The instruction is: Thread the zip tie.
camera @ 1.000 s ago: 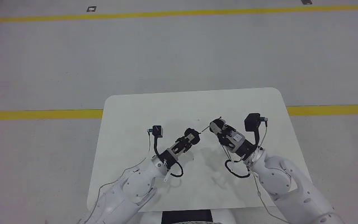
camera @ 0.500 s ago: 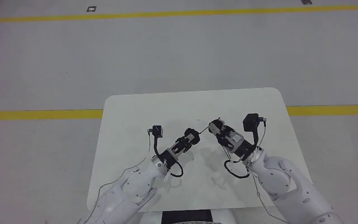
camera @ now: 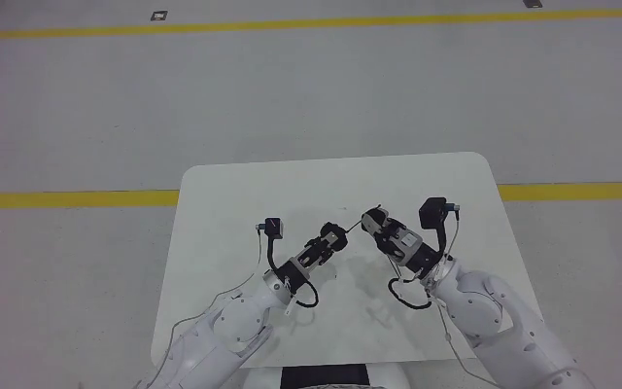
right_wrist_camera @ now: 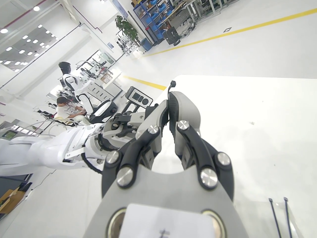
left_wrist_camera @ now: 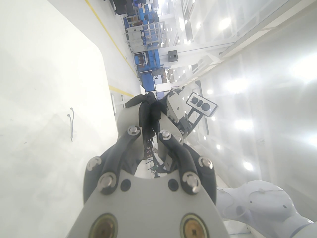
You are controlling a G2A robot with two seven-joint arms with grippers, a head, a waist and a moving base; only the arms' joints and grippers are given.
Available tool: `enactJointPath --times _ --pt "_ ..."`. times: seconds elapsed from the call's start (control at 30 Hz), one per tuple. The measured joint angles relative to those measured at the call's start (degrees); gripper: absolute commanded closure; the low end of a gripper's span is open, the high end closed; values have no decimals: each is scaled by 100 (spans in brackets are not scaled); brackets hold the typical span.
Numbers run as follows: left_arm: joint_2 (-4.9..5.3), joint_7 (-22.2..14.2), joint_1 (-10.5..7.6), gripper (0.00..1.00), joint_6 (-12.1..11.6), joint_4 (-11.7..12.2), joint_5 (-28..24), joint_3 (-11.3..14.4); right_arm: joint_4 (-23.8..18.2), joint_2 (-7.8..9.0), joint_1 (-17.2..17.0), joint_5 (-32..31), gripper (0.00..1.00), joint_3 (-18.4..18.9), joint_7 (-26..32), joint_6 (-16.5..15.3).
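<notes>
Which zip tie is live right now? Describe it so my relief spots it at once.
Above the middle of the white table, the left gripper and right gripper face each other. The zip tie is the thin black strip pinched in the right one, head poking out, running to the left one. Unlike the spare ties lying flat on the table, it is held off the surface.

White arms (camera: 486,321) end in black, silver-screwed linkages (right_wrist_camera: 198,144).
</notes>
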Motion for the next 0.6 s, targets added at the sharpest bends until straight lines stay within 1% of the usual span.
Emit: enactJointPath --times 0.27,0.6 --pt "0 0 0 100 0 0 0 0 -84 -8 -15 1 100 -25 61 0" --pt "0 0 0 100 0 0 0 0 -61 -6 18 -30 100 -112 166 0"
